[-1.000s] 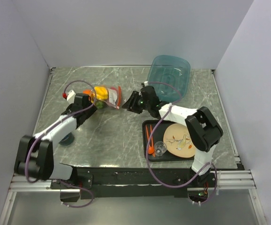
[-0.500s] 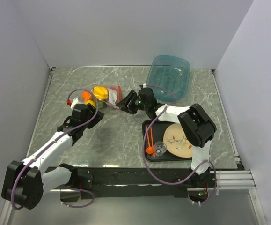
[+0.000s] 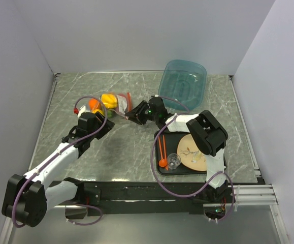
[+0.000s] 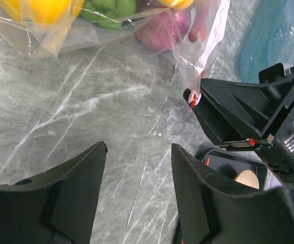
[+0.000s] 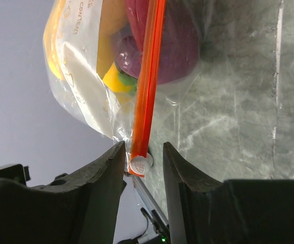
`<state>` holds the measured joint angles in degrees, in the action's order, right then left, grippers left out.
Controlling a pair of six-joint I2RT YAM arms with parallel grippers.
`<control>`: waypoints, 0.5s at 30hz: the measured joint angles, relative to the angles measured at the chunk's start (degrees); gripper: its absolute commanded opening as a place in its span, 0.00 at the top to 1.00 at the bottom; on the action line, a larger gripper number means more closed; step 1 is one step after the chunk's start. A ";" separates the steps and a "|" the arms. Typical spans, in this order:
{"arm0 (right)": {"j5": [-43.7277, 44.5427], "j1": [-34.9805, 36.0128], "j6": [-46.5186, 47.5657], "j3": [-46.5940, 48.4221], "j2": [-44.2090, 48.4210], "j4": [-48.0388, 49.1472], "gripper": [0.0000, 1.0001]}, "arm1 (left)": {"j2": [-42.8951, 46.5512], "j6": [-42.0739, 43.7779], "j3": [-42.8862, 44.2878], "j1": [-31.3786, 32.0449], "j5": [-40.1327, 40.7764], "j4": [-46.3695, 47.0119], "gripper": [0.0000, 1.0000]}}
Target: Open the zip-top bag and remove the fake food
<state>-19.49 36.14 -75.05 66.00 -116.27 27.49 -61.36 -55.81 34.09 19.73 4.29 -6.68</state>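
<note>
The zip-top bag (image 3: 113, 105) lies at the back left of the table, its orange-red zip strip (image 3: 129, 100) on its right side. The fake food inside includes a yellow piece (image 3: 108, 99), an orange piece (image 3: 93, 104) and a green piece (image 3: 107, 113). My right gripper (image 3: 132, 114) is at the near end of the strip. In the right wrist view its jaws (image 5: 143, 147) are narrowly open around the white slider (image 5: 140, 163), with a small gap on the right side. My left gripper (image 3: 104, 121) is open and empty just in front of the bag (image 4: 86, 35), with bare table between its fingers (image 4: 80, 193).
A translucent blue tub (image 3: 183, 81) stands at the back right. A black tray (image 3: 158, 136) at the front right holds a tan plate (image 3: 195, 151), an orange spoon (image 3: 162, 152) and a small clear cup (image 3: 173, 160). Grey walls close in the table on three sides.
My left gripper has pulled back from the bag toward the near side and now rests in front of it. My right gripper has moved left onto the end of the zip strip.
</note>
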 measured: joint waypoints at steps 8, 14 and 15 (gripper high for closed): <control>0.94 0.11 -1.88 0.11 -0.33 2.51 0.55 | -1.84 0.24 0.02 0.00 -1.22 0.46 0.40; 1.88 0.13 -3.37 0.11 -0.35 4.74 0.55 | -3.37 0.59 0.55 0.00 -2.10 0.70 0.40; 2.10 0.13 -3.61 0.11 -0.35 5.09 0.56 | -3.52 0.63 0.68 0.00 -2.21 0.92 0.40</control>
<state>-17.39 36.27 -78.65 66.11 -116.62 32.58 -64.88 -55.18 34.76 19.73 2.09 -5.76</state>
